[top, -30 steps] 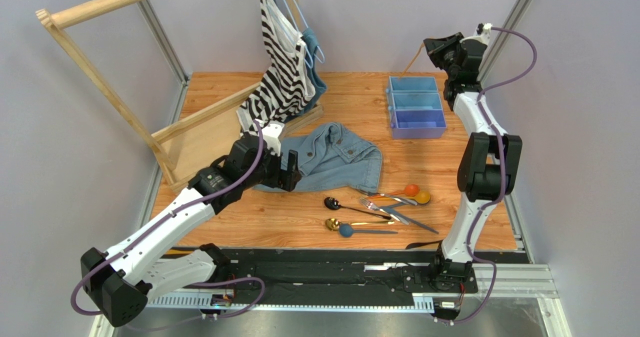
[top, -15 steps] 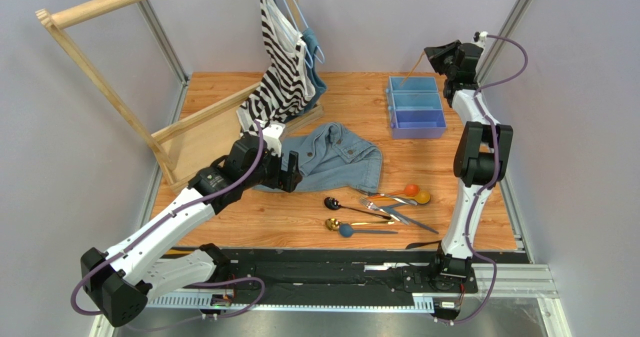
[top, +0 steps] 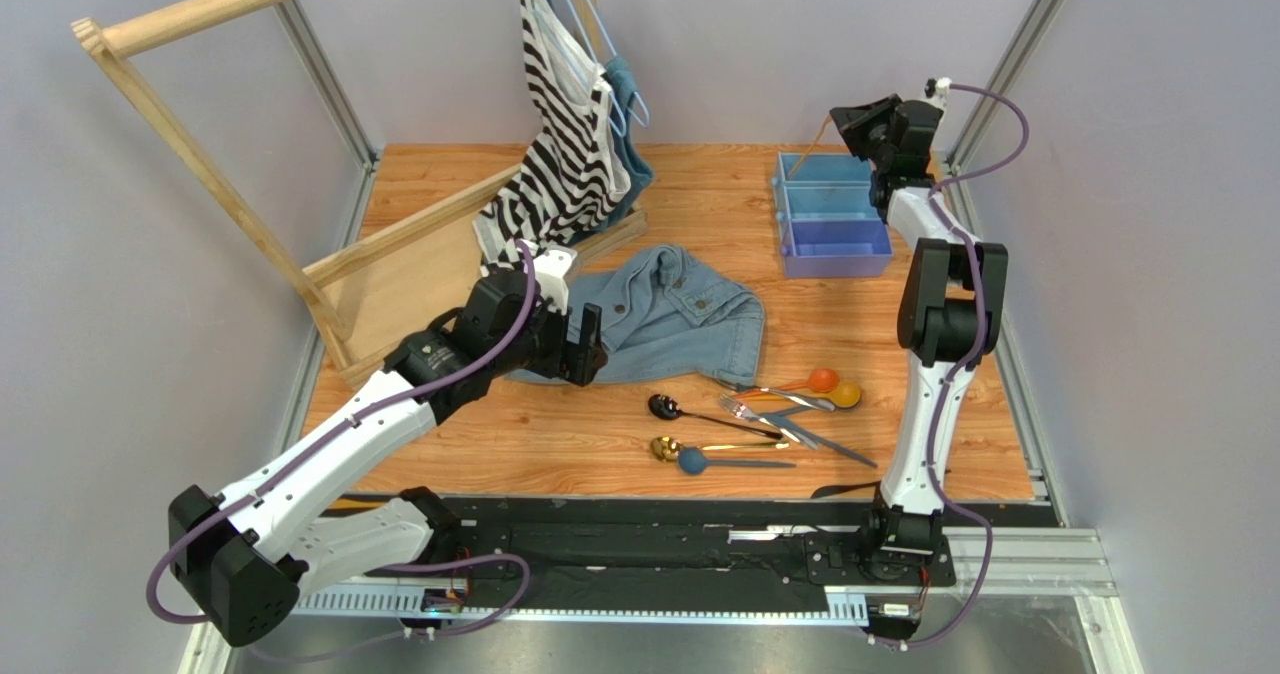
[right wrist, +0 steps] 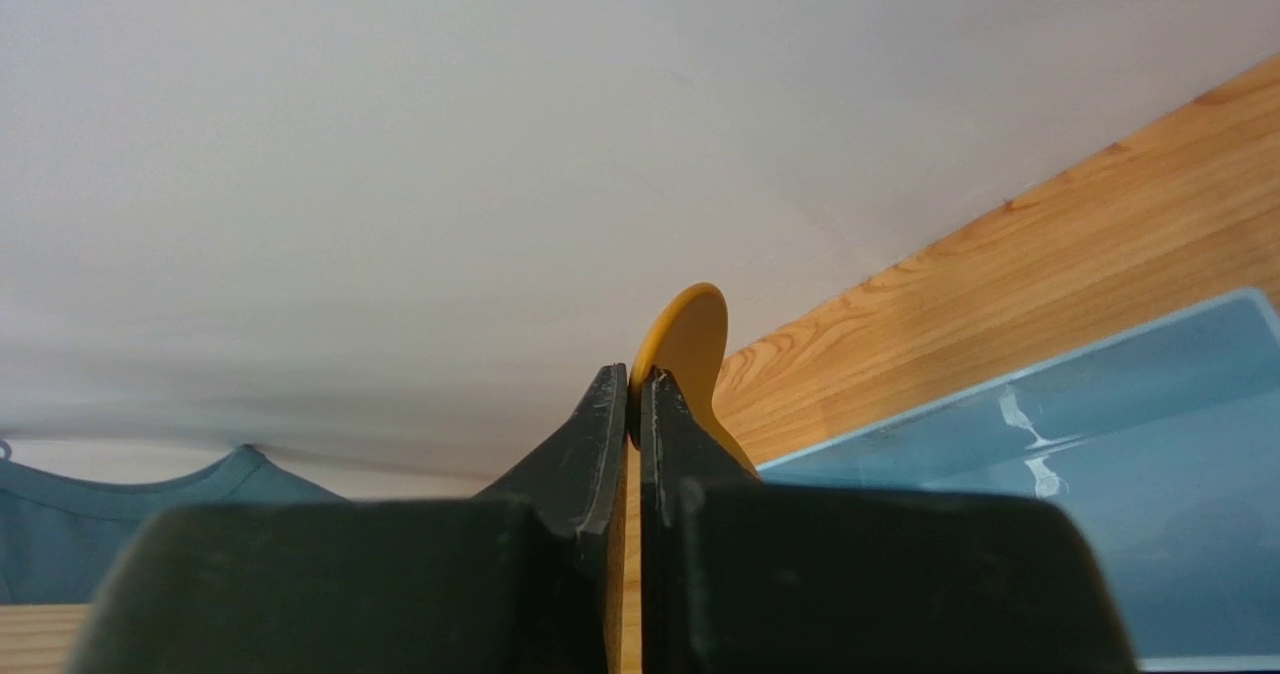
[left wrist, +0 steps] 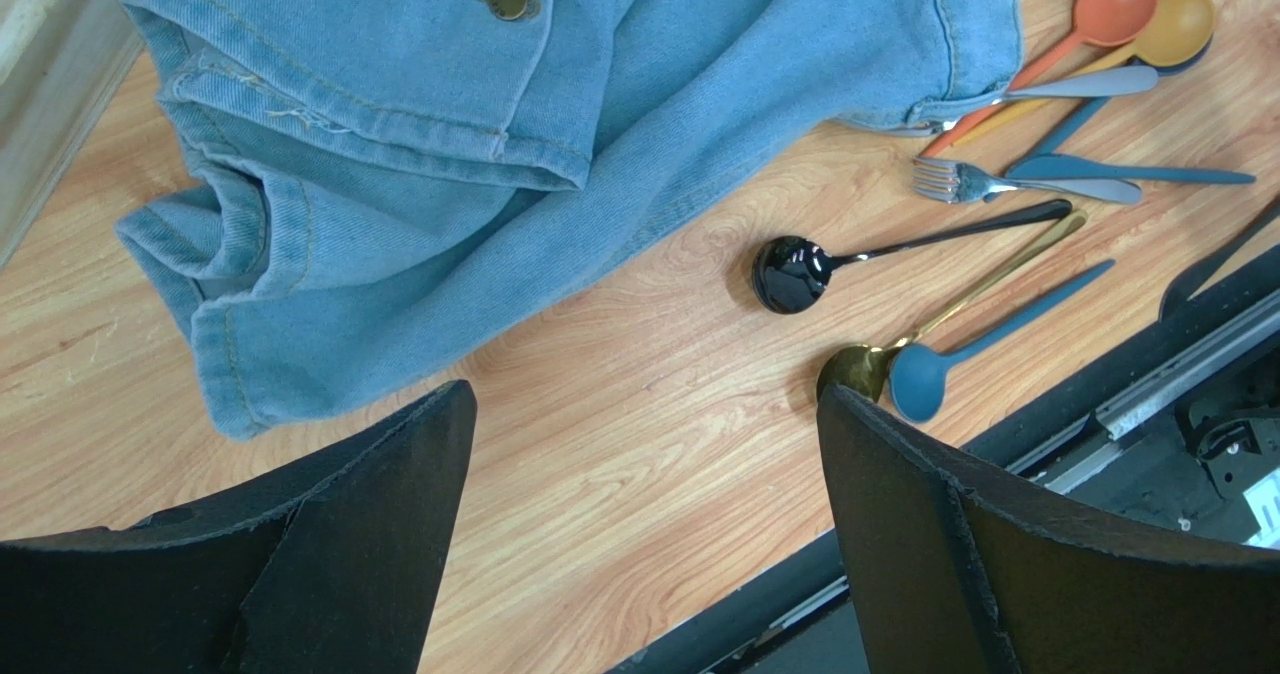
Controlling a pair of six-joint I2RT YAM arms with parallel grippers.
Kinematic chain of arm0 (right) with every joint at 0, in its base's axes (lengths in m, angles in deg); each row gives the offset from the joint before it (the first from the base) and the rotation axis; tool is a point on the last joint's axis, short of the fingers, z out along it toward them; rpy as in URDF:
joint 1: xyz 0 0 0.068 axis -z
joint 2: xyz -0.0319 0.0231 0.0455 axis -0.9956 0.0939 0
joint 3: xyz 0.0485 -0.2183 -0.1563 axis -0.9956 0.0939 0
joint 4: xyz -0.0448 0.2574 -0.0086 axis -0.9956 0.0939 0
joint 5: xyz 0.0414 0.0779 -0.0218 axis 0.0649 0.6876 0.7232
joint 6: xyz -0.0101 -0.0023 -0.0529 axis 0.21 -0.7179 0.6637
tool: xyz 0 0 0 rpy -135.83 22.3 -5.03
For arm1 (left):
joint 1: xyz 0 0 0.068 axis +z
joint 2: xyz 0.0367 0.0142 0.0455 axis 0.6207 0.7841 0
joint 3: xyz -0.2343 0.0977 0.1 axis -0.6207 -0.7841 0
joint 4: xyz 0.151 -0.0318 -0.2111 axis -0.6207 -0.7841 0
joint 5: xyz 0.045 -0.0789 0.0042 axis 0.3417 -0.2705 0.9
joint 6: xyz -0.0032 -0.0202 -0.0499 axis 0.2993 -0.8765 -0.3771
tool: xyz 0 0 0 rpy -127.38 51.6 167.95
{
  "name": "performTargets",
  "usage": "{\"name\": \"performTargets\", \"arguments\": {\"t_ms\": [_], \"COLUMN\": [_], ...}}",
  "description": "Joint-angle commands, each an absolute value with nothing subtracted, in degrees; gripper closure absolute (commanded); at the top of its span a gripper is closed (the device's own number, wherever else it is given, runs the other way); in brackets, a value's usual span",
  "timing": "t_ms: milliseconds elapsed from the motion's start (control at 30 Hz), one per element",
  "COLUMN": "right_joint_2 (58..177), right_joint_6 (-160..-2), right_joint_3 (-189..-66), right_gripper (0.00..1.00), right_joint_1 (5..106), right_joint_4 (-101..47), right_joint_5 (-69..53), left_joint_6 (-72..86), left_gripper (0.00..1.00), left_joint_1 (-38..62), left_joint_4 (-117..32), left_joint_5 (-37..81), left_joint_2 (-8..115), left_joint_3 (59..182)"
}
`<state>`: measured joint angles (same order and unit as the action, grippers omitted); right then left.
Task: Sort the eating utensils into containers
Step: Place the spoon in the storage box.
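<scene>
Wooden table (top: 571, 442): denim jacket (top: 676, 314) crumpled mid-table, light blue tray (top: 836, 266) at far right, long axis running near to far. Right gripper (top: 860, 122) is raised over the tray's far end and clamped on a yellow spoon (right wrist: 684, 337). The spoon's rounded end sticks out past the fingertips, its long axis slanting toward the tray's far-left corner. Left gripper (left wrist: 639, 404) has its jaws spread and empty, over bare wood at the jacket's near edge. The rest of the cutlery lies loose near the front right. Black spoon (left wrist: 789, 272), gold spoon (left wrist: 857, 367) and blue spoon (left wrist: 920, 382) have bowls left and handles running right. Orange spoon (top: 821, 380) has its bowl right. Fork (left wrist: 962, 179) sits between them.
</scene>
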<state>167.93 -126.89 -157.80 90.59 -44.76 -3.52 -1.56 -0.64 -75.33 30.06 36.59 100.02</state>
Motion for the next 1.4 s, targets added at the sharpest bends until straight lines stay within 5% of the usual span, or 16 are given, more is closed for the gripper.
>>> {"name": "performTargets", "arguments": {"t_ms": [0,267,567,933,1367], "right_joint_2": [166.0,162.3,157.9,145.8,122.5], "right_joint_6": [-127.5,-126.4,-125.4,-126.2,-134.4], "right_joint_3": [-152.8,-144.8,-141.5,-132.1,-103.4], "right_gripper": [0.98,0.88,0.59,0.48,0.31], "right_joint_1": [90.1,90.1,90.3,91.5,92.3], "right_joint_4": [-51.5,-54.3,-54.1,-57.9,-63.6], "right_joint_5": [-3.6,-2.4,-3.0,-1.7,3.7], "left_joint_6": [-0.4,-0.4,-0.5,-0.3,-0.3], "left_gripper": [0.07,0.07,0.07,0.07,0.04], "left_joint_1": [-0.7,-0.7,-0.8,-0.7,-0.7], "left_joint_4": [-73.8,-74.2,-74.7,-75.0,-76.4], "left_joint_5": [29.3,29.3,29.7,28.1,26.9], "left_joint_2": [35.8,35.4,34.3,35.0,35.4], "left_joint_3": [101.6,101.8,102.3,102.4,104.5]}}
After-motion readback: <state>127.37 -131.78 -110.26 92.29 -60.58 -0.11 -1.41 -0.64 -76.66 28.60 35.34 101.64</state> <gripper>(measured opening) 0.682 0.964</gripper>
